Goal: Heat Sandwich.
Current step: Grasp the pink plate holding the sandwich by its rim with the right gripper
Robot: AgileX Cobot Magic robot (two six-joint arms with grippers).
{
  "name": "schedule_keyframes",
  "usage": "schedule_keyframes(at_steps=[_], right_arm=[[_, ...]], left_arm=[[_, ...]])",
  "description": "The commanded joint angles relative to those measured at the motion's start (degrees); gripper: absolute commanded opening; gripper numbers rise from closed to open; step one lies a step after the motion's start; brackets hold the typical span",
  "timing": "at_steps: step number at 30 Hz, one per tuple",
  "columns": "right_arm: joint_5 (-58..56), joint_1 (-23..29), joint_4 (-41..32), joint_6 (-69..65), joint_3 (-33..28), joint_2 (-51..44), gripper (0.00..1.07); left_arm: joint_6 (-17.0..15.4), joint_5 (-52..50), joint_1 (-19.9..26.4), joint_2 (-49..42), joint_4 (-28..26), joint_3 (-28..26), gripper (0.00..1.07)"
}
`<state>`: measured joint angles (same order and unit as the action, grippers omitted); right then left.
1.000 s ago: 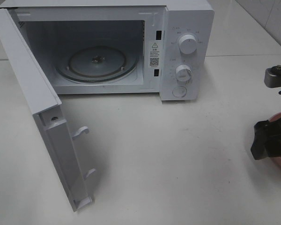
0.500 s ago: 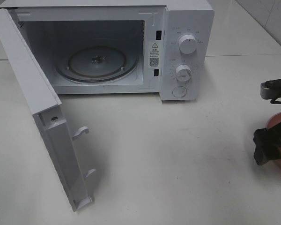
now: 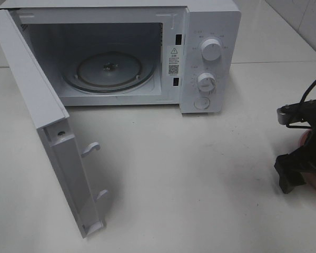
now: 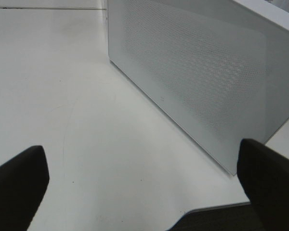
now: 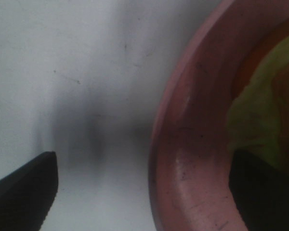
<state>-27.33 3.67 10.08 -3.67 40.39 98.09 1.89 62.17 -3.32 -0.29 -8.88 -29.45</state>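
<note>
Pick-up stage of the heating job: straddling the rim of the pink plate [image 5: 183, 144] with the right gripper [image 3: 290, 146], spread wide and clasping nothing; with the sandwich [image 5: 260, 110] lying on that plate at the table's right edge, well apart from the microwave [image 3: 208, 31]; with the left gripper [image 4: 144, 183] equally wide and empty beside the open door [image 3: 47, 121]; next, probably, closing on the rim and carrying level to the bare turntable [image 3: 108, 71].
</note>
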Motion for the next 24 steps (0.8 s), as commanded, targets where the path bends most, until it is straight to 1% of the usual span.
schedule_keyframes(at_steps=[1,6,7,8,9,10,11,12,13,14,15,16,17,18,19,20,24], right_arm=[[0.7,-0.2,0.3,-0.5,0.2,1.0,0.89],[0.9,-0.2,0.3,-0.5,0.2,1.0,0.83],[0.7,-0.2,0.3,-0.5,0.2,1.0,0.81],[0.6,-0.2,0.3,-0.5,0.2,1.0,0.72],[0.6,-0.2,0.3,-0.5,0.2,1.0,0.72],[0.6,-0.2,0.3,-0.5,0.2,1.0,0.68],[0.6,-0.2,0.3,-0.6,0.2,1.0,0.62],[0.6,-0.2,0.3,-1.1,0.2,1.0,0.50],[0.6,-0.2,0.5,-1.4,0.2,1.0,0.43],[0.6,-0.2,0.5,-1.4,0.2,1.0,0.43],[0.6,-0.2,0.6,-1.7,0.2,1.0,0.37],[0.6,-0.2,1.0,-1.9,0.2,1.0,0.27],[0.6,-0.2,2.2,-2.9,0.2,1.0,0.12],[0.6,-0.2,3.0,-3.7,0.2,1.0,0.04],[0.6,-0.2,3.0,-3.7,0.2,1.0,0.04],[0.5,-0.2,3.6,-4.1,0.2,1.0,0.00],[0.5,-0.2,3.8,-4.5,0.2,1.0,0.00]], left_arm=[[0.1,-0.7,-0.3,-1.3,-0.1,0.0,1.00],[0.1,-0.7,-0.3,-1.3,-0.1,0.0,1.00],[0.1,-0.7,-0.3,-1.3,-0.1,0.0,1.00],[0.1,-0.7,-0.3,-1.3,-0.1,0.0,1.00],[0.1,-0.7,-0.3,-1.3,-0.1,0.0,1.00],[0.1,-0.7,-0.3,-1.3,-0.1,0.0,1.00],[0.1,-0.7,-0.3,-1.3,-0.1,0.0,1.00],[0.1,-0.7,-0.3,-1.3,-0.1,0.0,1.00],[0.1,-0.7,-0.3,-1.3,-0.1,0.0,1.00],[0.1,-0.7,-0.3,-1.3,-0.1,0.0,1.00],[0.1,-0.7,-0.3,-1.3,-0.1,0.0,1.00],[0.1,-0.7,-0.3,-1.3,-0.1,0.0,1.00],[0.1,-0.7,-0.3,-1.3,-0.1,0.0,1.00],[0.1,-0.7,-0.3,-1.3,-0.1,0.0,1.00],[0.1,-0.7,-0.3,-1.3,-0.1,0.0,1.00],[0.1,-0.7,-0.3,-1.3,-0.1,0.0,1.00],[0.1,-0.7,-0.3,-1.3,-0.1,0.0,1.00]])
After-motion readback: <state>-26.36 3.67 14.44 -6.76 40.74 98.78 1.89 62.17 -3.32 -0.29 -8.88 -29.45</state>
